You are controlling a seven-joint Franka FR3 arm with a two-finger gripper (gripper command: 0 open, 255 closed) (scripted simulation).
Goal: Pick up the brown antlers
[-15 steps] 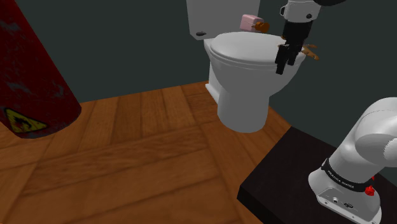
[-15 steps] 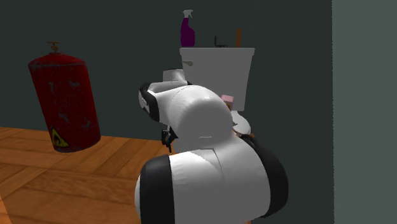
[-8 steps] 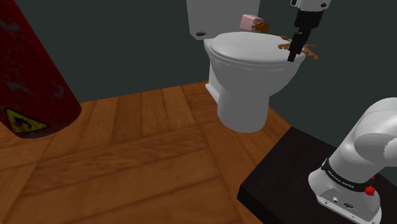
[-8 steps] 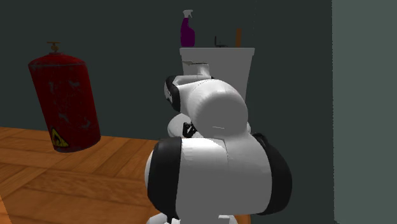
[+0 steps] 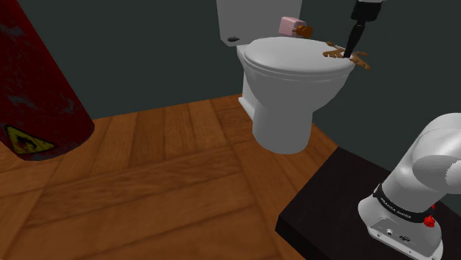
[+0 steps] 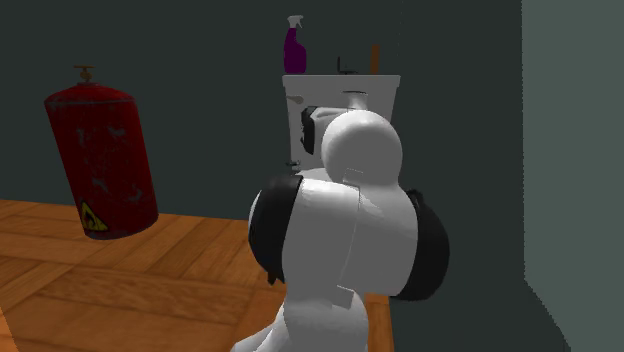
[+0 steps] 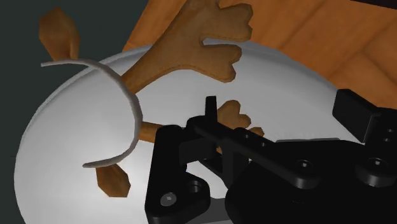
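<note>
The brown antlers (image 5: 361, 63) lie on the white toilet lid (image 5: 288, 59), near its edge at the shoulder view's right. They are fixed to a thin white headband (image 7: 130, 105). My black gripper (image 5: 352, 49) hangs just above the antlers, pointing down, and shows edge-on in the shoulder view. In the wrist view the antlers (image 7: 191, 44) spread over the lid (image 7: 292, 83) close ahead of the gripper (image 7: 280, 124). One short branch (image 7: 236, 116) shows between the open fingers, which hold nothing.
A pink and brown object (image 5: 292, 27) sits at the back of the lid by the tank (image 5: 247, 18). A purple spray bottle (image 6: 294, 45) stands on the tank. A big red cylinder (image 5: 33, 89) stands on the wooden floor (image 5: 162, 170). The dark stand (image 5: 332, 199) is at lower right.
The gripper has moved toward the shoulder view's right, from in front of the lid's edge to just above the antlers, and the hand has turned edge-on. The antlers have not moved.
</note>
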